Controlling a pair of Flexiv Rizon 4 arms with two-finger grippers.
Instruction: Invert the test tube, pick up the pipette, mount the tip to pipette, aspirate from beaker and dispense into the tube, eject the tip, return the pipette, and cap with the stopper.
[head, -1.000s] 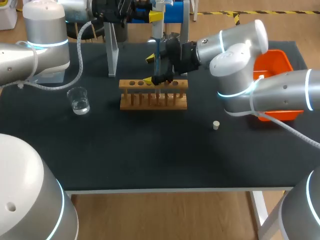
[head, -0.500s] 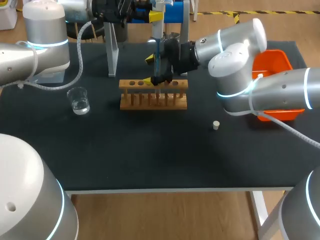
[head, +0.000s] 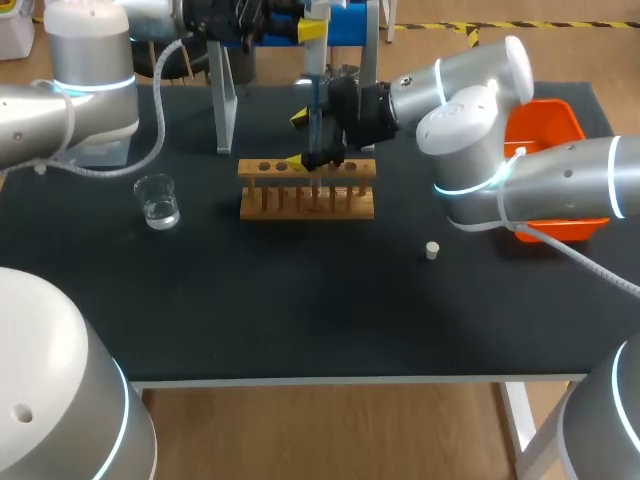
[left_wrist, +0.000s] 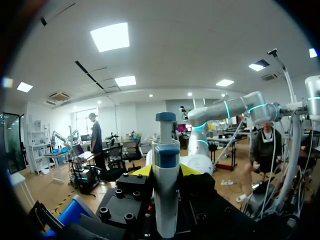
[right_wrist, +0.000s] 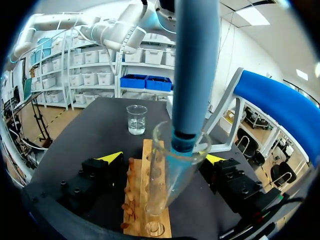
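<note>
My left gripper is shut on the blue and white pipette, holding it upright over the wooden rack. The pipette carries a clear tip that reaches down into the mouth of the glass test tube, which stands upright in the rack. My right gripper is open, one finger on each side of the tube, neither touching it. The beaker of clear liquid stands left of the rack. The small white stopper lies to the rack's right.
An orange bin sits at the table's right edge, behind my right arm. A grey pipette stand rises behind the rack, with a second post to its right.
My right arm's elbow has shifted very slightly to the left. The grippers, pipette and tube look unchanged.
</note>
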